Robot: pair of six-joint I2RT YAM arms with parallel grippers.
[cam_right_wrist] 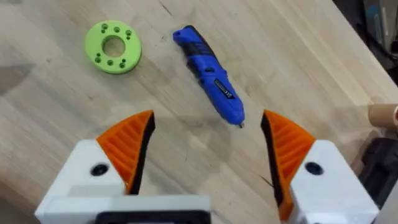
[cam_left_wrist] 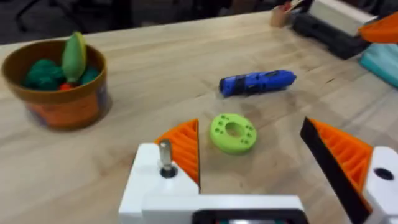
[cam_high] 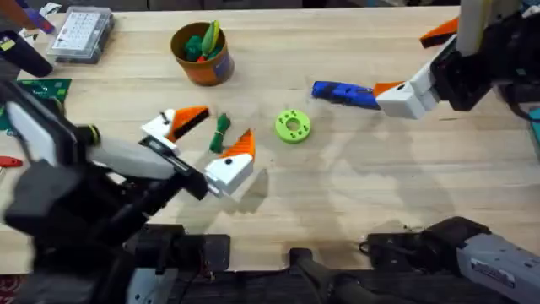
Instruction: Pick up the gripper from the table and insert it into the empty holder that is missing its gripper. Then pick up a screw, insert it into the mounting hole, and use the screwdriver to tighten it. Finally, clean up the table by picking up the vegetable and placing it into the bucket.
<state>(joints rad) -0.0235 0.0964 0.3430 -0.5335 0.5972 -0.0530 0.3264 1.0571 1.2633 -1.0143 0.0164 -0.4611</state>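
Nearest you in the overhead view is the left arm, big, dark and blurred at lower left, reaching toward frame centre. Your left tool (cam_high: 209,139) sits low over the counter (cam_high: 354,203) with its fingers spread wide, one orange pad (cam_high: 192,116) up-left, the other (cam_high: 243,145) down-right. The vegetable (cam_high: 221,132), small, dark green and knobbly, lies on the counter between those two fingers; whether either pad touches it you cannot tell.

The left wrist view shows the same tool (cam_left_wrist: 273,155) open wide, the lime-green disc (cam_left_wrist: 233,132) lying flat between its pads and farther out. The screwdriver (cam_left_wrist: 257,82) lies on its side beyond the disc.

Bucket (cam_high: 203,53): orange, upright, upper left of centre in the overhead, well apart from the vegetable, with green and yellow toy pieces already inside. In the left wrist view the bucket (cam_left_wrist: 59,84) is at the left edge.

Lime-green disc (cam_high: 293,126) is right of the left tool, apart from it. Screwdriver (cam_high: 344,93) is right of centre, lying flat, its far end just beside your right tool (cam_high: 403,95), which comes in from the upper right.

The right wrist view shows the right tool (cam_right_wrist: 208,143) open wide and empty, the screwdriver (cam_right_wrist: 209,75) ahead on the counter, its narrow tip toward the gap between the fingers, and the disc (cam_right_wrist: 112,46) off to the side.
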